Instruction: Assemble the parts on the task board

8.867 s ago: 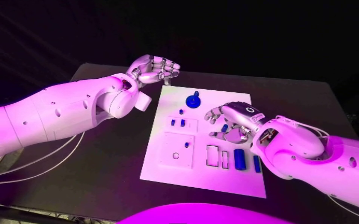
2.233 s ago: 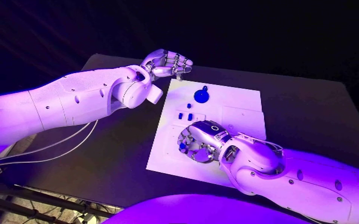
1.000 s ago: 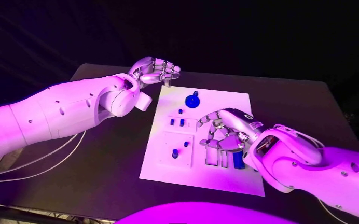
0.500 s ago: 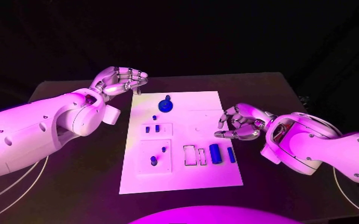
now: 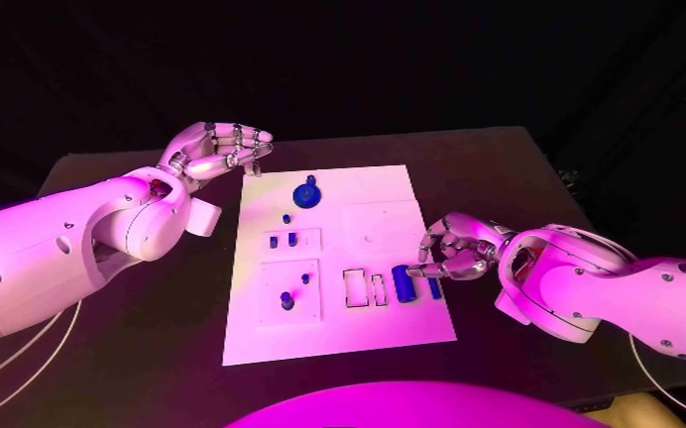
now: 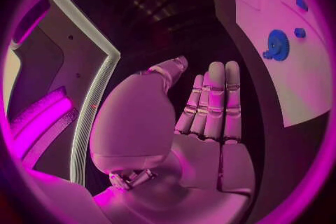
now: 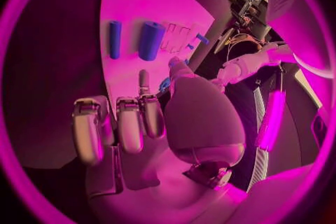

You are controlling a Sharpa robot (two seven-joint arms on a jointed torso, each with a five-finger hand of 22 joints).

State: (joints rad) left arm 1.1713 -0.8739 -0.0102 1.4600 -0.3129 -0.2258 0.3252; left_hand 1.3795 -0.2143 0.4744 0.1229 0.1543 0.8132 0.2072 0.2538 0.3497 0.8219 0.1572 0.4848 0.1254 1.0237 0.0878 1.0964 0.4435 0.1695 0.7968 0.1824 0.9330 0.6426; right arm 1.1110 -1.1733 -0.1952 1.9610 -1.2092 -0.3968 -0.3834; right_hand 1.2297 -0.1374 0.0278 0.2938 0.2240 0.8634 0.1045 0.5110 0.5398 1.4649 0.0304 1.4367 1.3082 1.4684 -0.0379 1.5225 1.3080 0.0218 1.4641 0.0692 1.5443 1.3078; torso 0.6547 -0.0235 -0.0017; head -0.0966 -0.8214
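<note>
White task board (image 5: 386,334) sits mid-table on the black table (image 5: 143,349), with bare dark surface all round it, widest on the left and along the near edge. Left hand (image 5: 222,151) hangs just off the board's far left corner, fingers (image 5: 255,138) curled in loosely with nothing in them as far as I can see; wrist view shows them lying side by side, thumb folded across. Right hand (image 5: 455,250) is at the board's right edge, fingers (image 5: 429,240) bent inward over the rim, right beside the thick blue cylinder (image 5: 406,285) and the thin blue bar (image 5: 433,287). Can't tell if it's actually touching either, but it isn't holding one. Blue gear (image 5: 306,192) sits near the far edge, three small blue pegs (image 5: 284,241) below it, two blue pegs (image 5: 287,300) in the square block closer in.
</note>
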